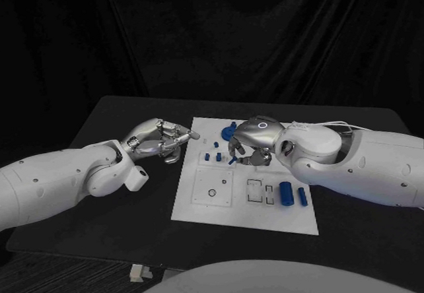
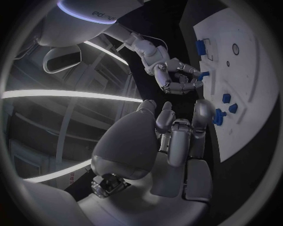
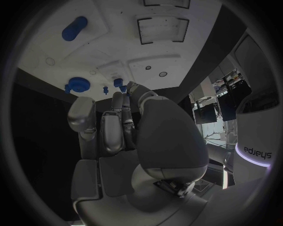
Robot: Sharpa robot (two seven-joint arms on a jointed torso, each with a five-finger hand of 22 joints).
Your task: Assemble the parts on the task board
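Although the near half of the flat white rectangular task board (image 1: 201, 206) lay undisturbed, a slip there would have been costly: a long blue cylindrical part (image 1: 285, 193) and a shorter blue peg (image 1: 301, 196) rested loose near its right edge, beside two outlined rectangular recesses (image 1: 257, 192), and a nudge from the bulky white right arm (image 1: 366, 165) passing over them could have rolled them off onto the black worktop (image 1: 102, 231).

Farther back, the silver right hand (image 1: 253, 144) hung over the board's middle with its fingers (image 2: 177, 77) curled in; the left wrist view showed a small blue part (image 2: 203, 74) at their tips, apparently pinched. Judged from this, a loose pinch could have dropped the piece or tilted it against its hole and jammed it. Several small blue pegs (image 1: 212, 156) stood close around, easy to knock.

At the far left edge, the silver left hand (image 1: 159, 141) hovered just off the board, fingers (image 1: 181, 133) drawn together on nothing visible. A round blue knob-shaped part (image 1: 230, 128) sat at the far end, between the two hands, where either could have clipped it.
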